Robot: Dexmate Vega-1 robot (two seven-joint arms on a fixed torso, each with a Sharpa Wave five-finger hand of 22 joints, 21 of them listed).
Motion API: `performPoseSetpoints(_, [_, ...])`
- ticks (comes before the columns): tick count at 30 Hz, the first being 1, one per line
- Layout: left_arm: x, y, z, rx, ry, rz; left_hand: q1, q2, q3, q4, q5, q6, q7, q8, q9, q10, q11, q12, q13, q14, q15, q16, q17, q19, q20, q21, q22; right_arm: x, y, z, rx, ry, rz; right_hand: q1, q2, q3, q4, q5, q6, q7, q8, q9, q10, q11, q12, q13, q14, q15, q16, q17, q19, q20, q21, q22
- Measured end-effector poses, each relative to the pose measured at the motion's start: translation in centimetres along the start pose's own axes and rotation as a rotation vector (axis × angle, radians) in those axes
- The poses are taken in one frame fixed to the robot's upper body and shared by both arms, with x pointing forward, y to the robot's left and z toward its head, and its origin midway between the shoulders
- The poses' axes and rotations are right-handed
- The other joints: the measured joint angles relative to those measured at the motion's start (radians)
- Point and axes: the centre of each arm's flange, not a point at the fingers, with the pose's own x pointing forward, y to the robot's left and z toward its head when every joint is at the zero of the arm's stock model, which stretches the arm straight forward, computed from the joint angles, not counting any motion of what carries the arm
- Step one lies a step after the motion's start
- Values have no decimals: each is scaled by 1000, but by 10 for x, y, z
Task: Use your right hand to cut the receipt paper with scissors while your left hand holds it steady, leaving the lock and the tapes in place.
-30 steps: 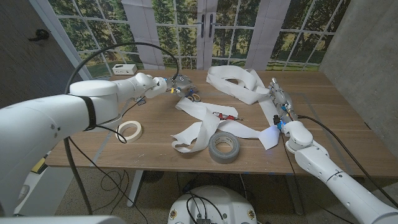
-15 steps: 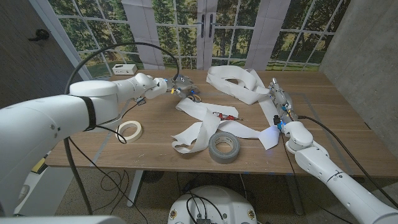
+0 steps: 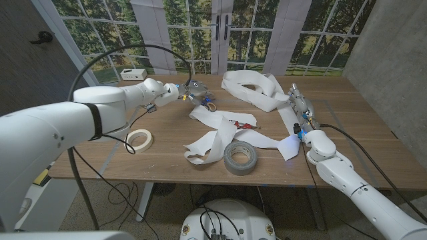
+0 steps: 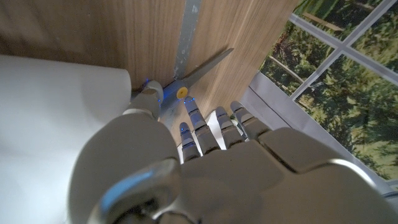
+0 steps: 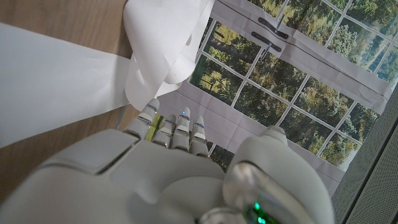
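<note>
Nearest the camera, a grey duct-tape roll (image 3: 240, 157) and a cream masking-tape roll (image 3: 139, 139) sit untouched. The long white receipt paper (image 3: 217, 137) loops between the hands. The right hand (image 3: 301, 110) lies at its end, fingers straight, gripping nothing. The left hand (image 3: 189, 91) has edged forward over steel scissors (image 4: 198, 70); whether it grips them cannot be told. Cutting looks unstarted. Behind the wooden table (image 3: 347, 127) hangs a forest-window backdrop (image 3: 253, 33).
</note>
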Motion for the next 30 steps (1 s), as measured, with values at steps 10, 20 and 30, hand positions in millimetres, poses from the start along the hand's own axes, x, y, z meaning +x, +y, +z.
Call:
performPoseSetpoints(10, [2, 0, -1, -12, 18, -5, 4, -4, -6, 0, 0, -22, -4, -7, 0, -34, -2, -8, 0, 0, 0, 0, 0, 0, 0, 0, 0, 0, 0, 0, -1, 3, -1, 0, 0, 0, 0, 0, 0, 0, 0, 0, 0, 0, 0, 0, 0, 0, 0, 0, 0, 0, 0, 0])
performPoseSetpoints(20, [4, -1, 1, -11, 26, -24, 4, -4, -12, 6, 0, -1, 1, 1, 0, -15, -1, -10, 0, 0, 0, 2, 0, 4, 4, 0, 0, 0, 0, 0, -2, 4, -4, 0, 0, 4, -4, 0, 0, 0, 0, 0, 0, 0, 0, 0, 0, 0, 0, 0, 0, 0, 0, 0])
performPoseSetpoints(30, [5, -3, 2, -10, 26, -32, 9, 2, -15, 4, 0, 15, 0, 1, 0, 5, -3, -10, 0, 13, -3, 5, 0, 5, 6, 0, 0, 0, 0, 0, -1, 4, -7, 0, 0, 4, -4, 0, 0, 0, 0, 0, 0, 0, 0, 0, 0, 0, 0, 0, 0, 0, 0, 0])
